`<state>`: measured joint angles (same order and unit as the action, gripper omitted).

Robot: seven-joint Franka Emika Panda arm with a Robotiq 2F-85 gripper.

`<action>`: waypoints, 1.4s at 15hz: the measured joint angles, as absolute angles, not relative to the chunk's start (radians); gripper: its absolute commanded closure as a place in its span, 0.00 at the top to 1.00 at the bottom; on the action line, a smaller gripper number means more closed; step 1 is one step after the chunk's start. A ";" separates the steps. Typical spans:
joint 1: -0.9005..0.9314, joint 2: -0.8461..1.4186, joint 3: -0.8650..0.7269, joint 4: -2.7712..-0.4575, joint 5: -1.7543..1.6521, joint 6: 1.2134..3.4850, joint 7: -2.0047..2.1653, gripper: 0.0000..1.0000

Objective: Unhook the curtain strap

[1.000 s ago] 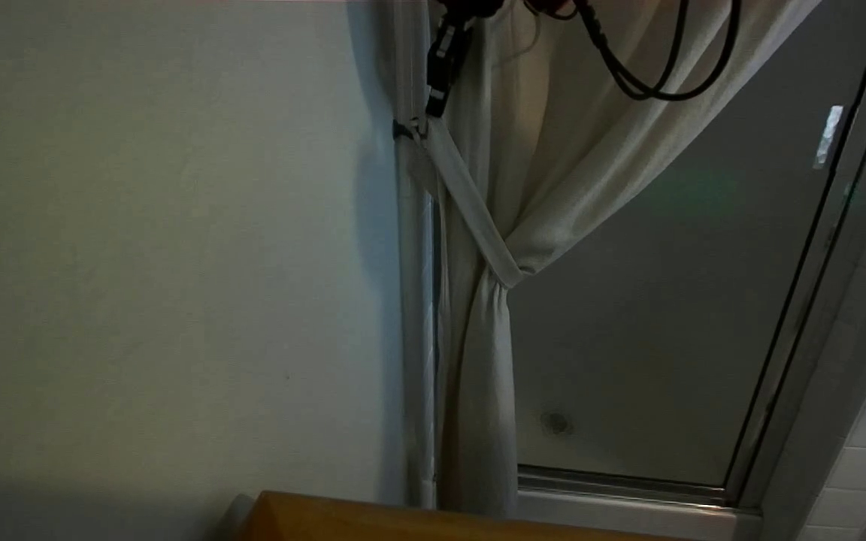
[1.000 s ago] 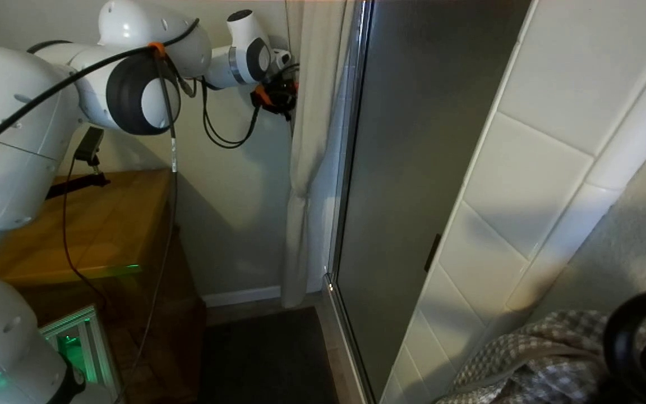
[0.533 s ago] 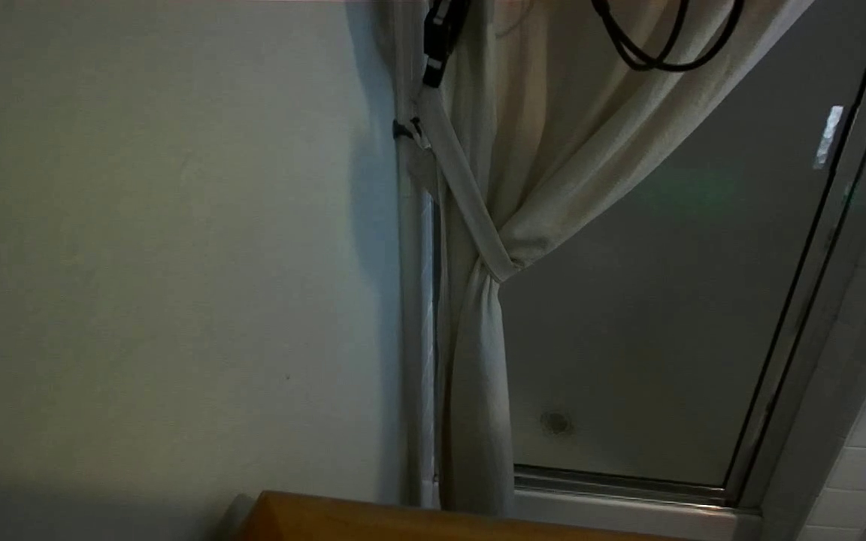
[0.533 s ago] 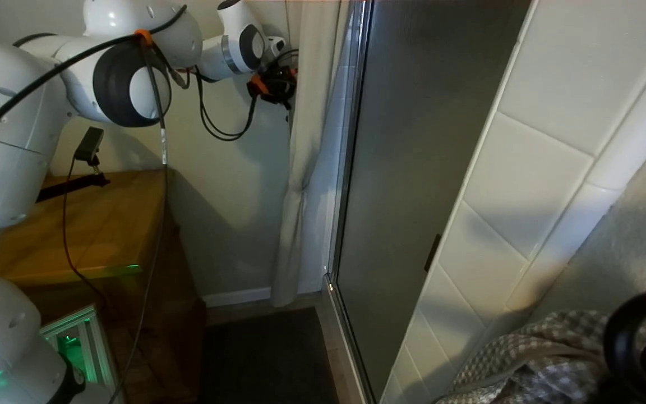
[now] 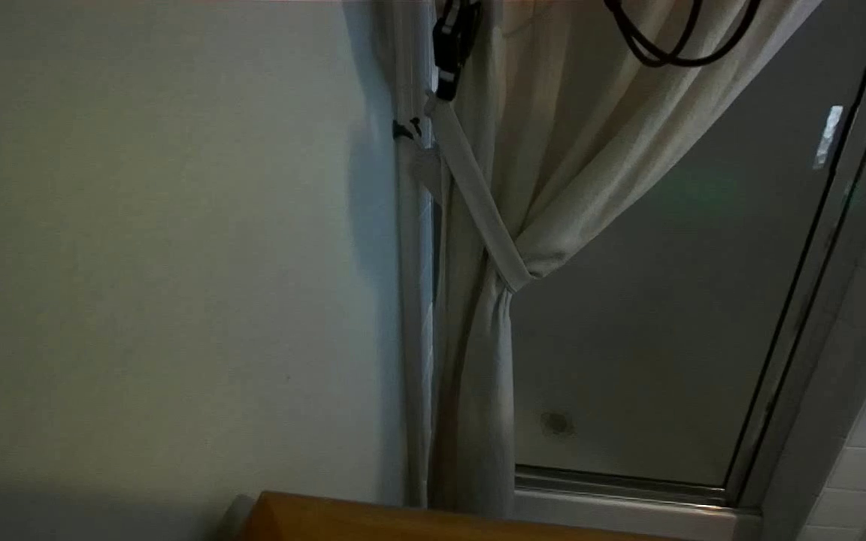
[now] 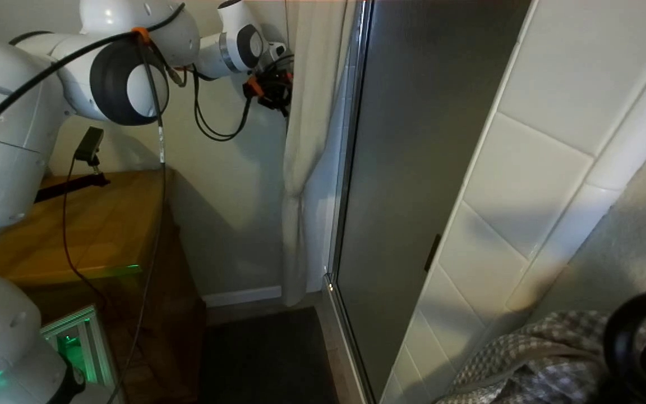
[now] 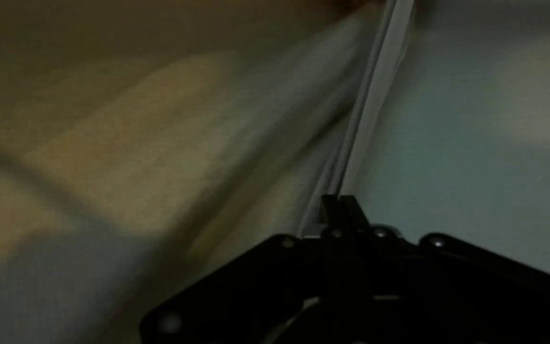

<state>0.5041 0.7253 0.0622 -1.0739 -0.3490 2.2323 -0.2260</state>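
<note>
Many folds of cream curtain (image 5: 561,150): in an exterior view, drawn in to a narrow waist and falling straight below it.
Curtain strap (image 5: 478,197): in the same view, stretched on a slant — its lower bend goes around the curtain's waist, its upper end meets the gripper (image 5: 446,92).
Gripper: dark, pointing down with a slight tilt, its fingers closed, the strap's upper end pinched at the tip.
Black hook (image 5: 403,130): near that upper end, a little lower and apart from it; another pale stretch of band slants from beside the hook to behind the curtain — whether it is caught there is too small to tell.
Shower door (image 5: 651,323): frosted, in a metal frame, behind the curtain.
Robot arm (image 6: 31,118): in an exterior view, it reaches past a wooden cabinet (image 6: 110,224) to the curtain's edge, where the gripper's tip cannot be made out.
Checked cloth (image 6: 530,359): at the near corner, partly covered by a black curl (image 6: 615,336).
Fingertips (image 7: 332,208): in the wrist view, together side by side, curtain on the left, pale wall (image 7: 470,143) on the right.
Pale strip (image 7: 376,91): runs up from the fingertips; I cannot tell whether it is the strap.
</note>
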 measured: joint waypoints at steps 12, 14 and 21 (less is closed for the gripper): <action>0.461 0.629 0.066 -1.353 -0.208 2.216 -0.046 0.01; 0.452 0.600 0.063 -1.420 -0.203 2.185 -0.008 0.01; 0.410 0.514 0.066 -1.585 -0.204 2.032 0.116 0.01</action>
